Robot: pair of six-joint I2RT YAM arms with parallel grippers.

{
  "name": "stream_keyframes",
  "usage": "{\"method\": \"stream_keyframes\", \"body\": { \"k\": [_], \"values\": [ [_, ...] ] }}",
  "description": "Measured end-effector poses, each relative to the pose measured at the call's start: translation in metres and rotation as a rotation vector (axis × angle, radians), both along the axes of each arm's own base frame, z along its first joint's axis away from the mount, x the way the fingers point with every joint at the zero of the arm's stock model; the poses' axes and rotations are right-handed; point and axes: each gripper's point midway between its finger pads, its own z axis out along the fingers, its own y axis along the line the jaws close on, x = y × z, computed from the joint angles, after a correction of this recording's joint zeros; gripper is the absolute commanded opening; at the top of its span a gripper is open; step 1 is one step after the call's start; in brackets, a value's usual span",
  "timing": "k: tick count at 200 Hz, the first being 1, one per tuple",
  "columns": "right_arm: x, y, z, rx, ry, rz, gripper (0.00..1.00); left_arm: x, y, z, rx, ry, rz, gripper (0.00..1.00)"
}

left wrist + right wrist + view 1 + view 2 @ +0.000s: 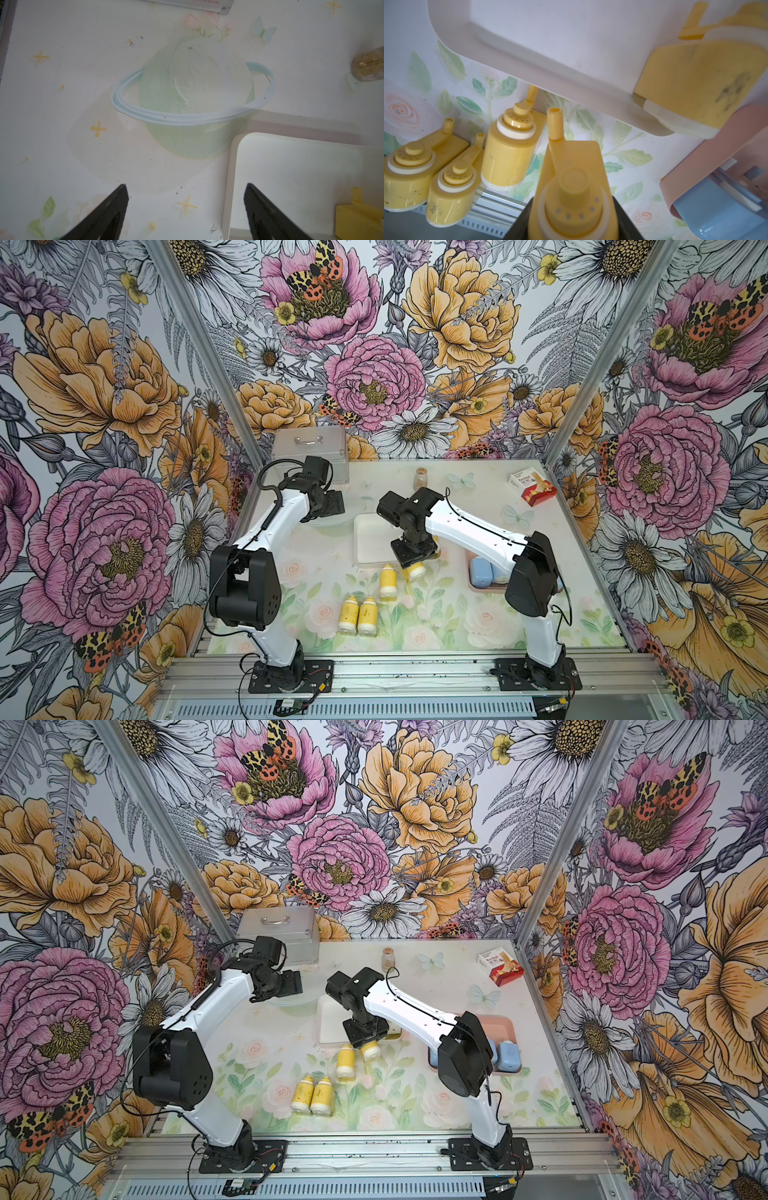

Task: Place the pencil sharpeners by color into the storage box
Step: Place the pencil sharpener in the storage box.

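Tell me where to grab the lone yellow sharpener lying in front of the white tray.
Probably the round yellow barrel of the lone yellow sharpener, mid-length, from above, jaws across its width: it appears to lie lengthwise toward the white tray, with a thin crank at that end.

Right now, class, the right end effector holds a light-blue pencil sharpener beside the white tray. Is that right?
No: the pencil sharpener in the right end effector is yellow, not light-blue; the right wrist view shows it, beside the white tray.
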Motion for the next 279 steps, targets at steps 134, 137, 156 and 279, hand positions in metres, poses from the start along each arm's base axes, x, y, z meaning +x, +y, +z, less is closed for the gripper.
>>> {"method": "stream_keyframes", "body": {
  "k": [134,137,156,279],
  "values": [
    [0.083,-0.01,-0.024,0.004,-0.02,-0.132,0.4,0.0,-0.001,0.0,-0.003,0.0,-0.001,0.88],
    [0.084,-0.01,-0.025,0.003,-0.018,-0.135,0.4,0.0,-0.001,0.0,-0.003,0.0,-0.001,0.88],
    [0.09,-0.013,-0.03,-0.001,-0.015,-0.15,0.4,0.0,-0.001,0.0,-0.003,0.0,-0.001,0.88],
    [0.095,-0.01,-0.048,-0.015,0.001,-0.181,0.4,0.0,-0.001,0.0,-0.003,0.001,-0.002,0.88]
  ]
}}
